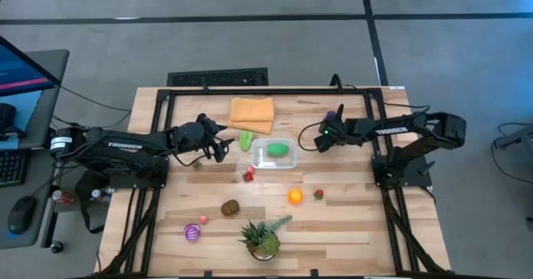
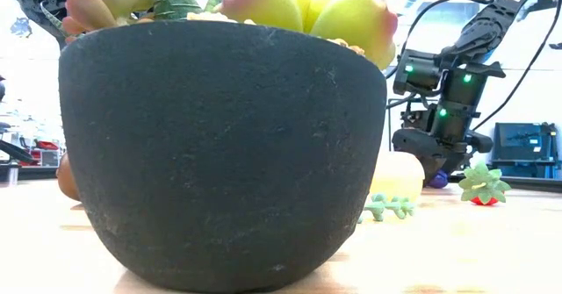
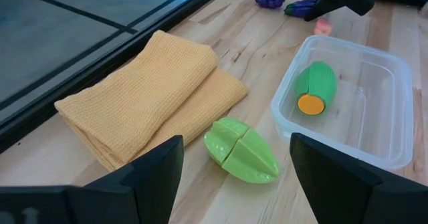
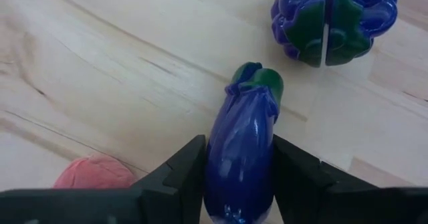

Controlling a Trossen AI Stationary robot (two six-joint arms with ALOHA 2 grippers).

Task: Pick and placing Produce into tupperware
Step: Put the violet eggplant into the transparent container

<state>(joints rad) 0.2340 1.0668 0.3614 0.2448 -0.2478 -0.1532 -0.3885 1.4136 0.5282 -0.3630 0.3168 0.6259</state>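
Observation:
My right gripper (image 4: 239, 177) is shut on a purple toy eggplant (image 4: 241, 144), just to the right of the clear tub (image 1: 260, 161). The tub stands at mid-table and holds a green vegetable (image 1: 278, 149) with an orange cut end (image 3: 309, 103). My left gripper (image 3: 234, 177) is open. It sits left of the tub, with a light green split produce piece (image 3: 242, 150) lying on the wood just ahead of its fingers, untouched. A purple berry cluster (image 4: 332, 17) and a pink piece (image 4: 90, 174) lie near the right gripper. My right gripper pinches the eggplant's purple body (image 4: 231, 164) between its two fingers, one on each side. The fingers come from the table's right and slant downward, lying along the eggplant. Its green stem end (image 4: 257, 80) points away beyond the fingertips. Whether it is lifted clear of the wood, I cannot tell.
A folded orange cloth (image 1: 251, 112) lies at the far edge behind the tub. Loose produce is scattered on the near half: a red piece (image 1: 248, 176), an orange one (image 1: 296, 196), a strawberry (image 1: 318, 195), a brown one (image 1: 231, 206) and a striped purple one (image 1: 192, 232). The potted plant (image 1: 263, 239) stands at the near edge.

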